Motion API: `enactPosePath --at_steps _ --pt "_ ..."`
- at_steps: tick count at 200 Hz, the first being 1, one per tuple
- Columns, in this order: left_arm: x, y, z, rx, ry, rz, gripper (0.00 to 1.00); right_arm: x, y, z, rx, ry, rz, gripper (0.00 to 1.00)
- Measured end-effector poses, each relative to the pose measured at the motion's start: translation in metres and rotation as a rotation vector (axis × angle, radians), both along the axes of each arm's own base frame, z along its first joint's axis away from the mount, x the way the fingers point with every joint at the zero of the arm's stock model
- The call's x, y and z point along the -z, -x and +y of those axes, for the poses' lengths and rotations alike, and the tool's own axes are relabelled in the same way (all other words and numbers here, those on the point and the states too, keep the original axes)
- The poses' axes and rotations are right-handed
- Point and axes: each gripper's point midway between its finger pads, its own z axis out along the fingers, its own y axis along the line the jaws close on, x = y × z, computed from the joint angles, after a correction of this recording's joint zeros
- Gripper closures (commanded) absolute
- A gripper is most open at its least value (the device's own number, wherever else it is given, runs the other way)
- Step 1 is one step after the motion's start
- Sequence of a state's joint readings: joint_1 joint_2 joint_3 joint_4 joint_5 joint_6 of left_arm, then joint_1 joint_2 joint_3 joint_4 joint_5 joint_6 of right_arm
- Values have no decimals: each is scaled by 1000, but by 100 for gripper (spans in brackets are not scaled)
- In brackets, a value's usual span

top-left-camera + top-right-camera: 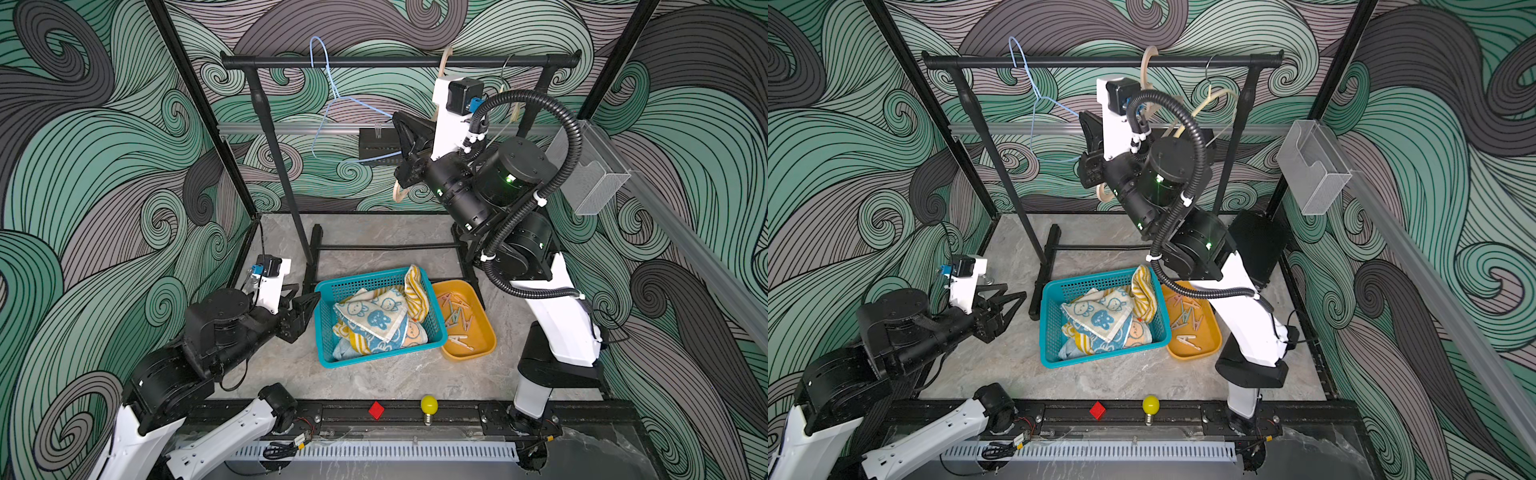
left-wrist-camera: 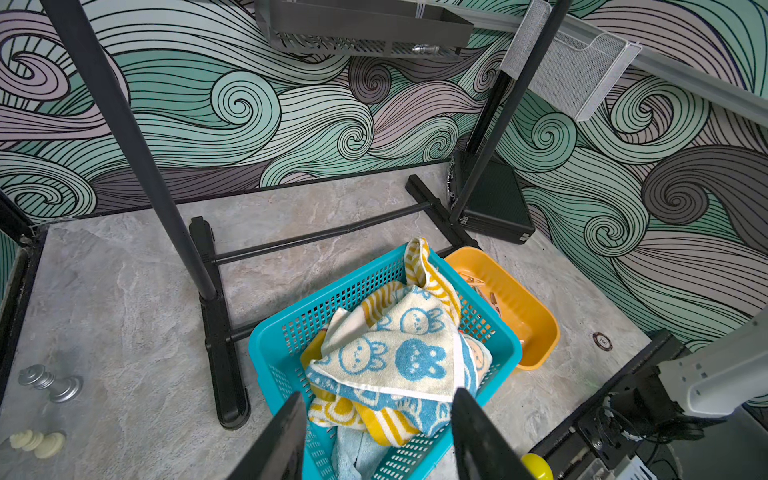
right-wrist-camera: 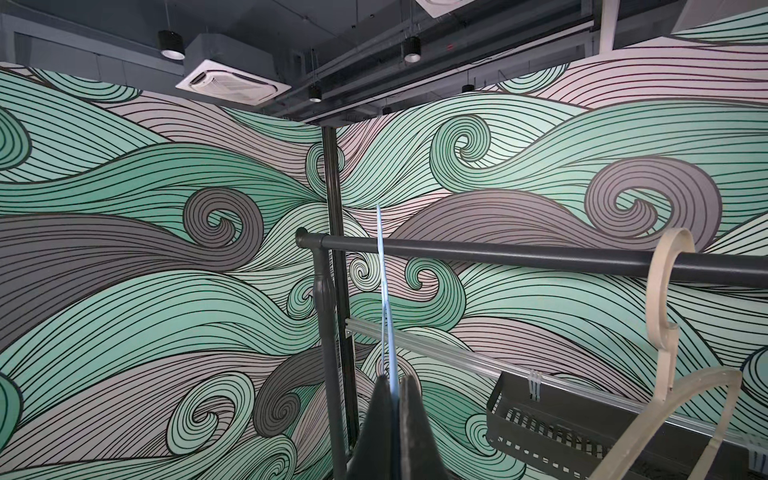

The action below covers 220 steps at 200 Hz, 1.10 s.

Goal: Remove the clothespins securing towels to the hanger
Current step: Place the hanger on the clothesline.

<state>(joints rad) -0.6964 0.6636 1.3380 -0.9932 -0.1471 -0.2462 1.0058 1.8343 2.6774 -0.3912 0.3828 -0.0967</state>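
The pale blue wire hanger (image 1: 332, 104) hangs bare from the black rail (image 1: 399, 62), with no towel or clothespin on it. My right gripper (image 1: 398, 120) is raised and shut on the hanger's lower corner; the right wrist view shows the blue wire (image 3: 384, 291) pinched between the shut jaws (image 3: 395, 380). The towels (image 1: 374, 318) lie piled in a teal basket (image 1: 361, 279), the bunny one on top. Several clothespins (image 1: 457, 316) lie in the orange tray (image 1: 490, 332) beside it. My left gripper (image 1: 318, 295) is open and empty, held well above the table to the basket's left, also seen as (image 2: 377, 395).
Beige hangers (image 3: 665, 291) hang on the same rail. A black wire shelf (image 1: 376, 143) and a clear mesh bin (image 1: 594, 174) are on the walls. The rack's feet (image 2: 224, 374) and a black case (image 2: 494, 203) stand behind the basket. Chess pieces (image 2: 50, 382) lie far left.
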Motion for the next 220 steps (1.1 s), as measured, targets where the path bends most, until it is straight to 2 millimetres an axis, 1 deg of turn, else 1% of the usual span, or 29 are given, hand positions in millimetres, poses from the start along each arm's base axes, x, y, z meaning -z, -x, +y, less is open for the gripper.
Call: enactPosePath --at_steps 12,59,115,153,189,195,210,220 --pt "0 0 0 1 1 0 46 0 -2 -1 5 -3 2 100" --pt "1 -1 -1 1 0 1 46 -8 -8 -16 28 -50 1 100" --pt "0 -2 -2 1 5 -4 46 -8 -12 -20 39 -65 8 100" --pt "1 -2 -2 1 6 -4 46 2 -15 -17 45 -39 40 100" --pt "3 -3 -2 -2 5 -1 46 26 -20 -10 36 13 98 100" --pt "4 -3 -2 -3 6 0 46 29 -20 -8 30 19 105 93" --pt "6 -2 -1 -7 6 2 46 34 -17 -7 12 32 118 67" --pt "7 -3 0 -12 5 3 45 36 -13 -7 -9 39 127 53"
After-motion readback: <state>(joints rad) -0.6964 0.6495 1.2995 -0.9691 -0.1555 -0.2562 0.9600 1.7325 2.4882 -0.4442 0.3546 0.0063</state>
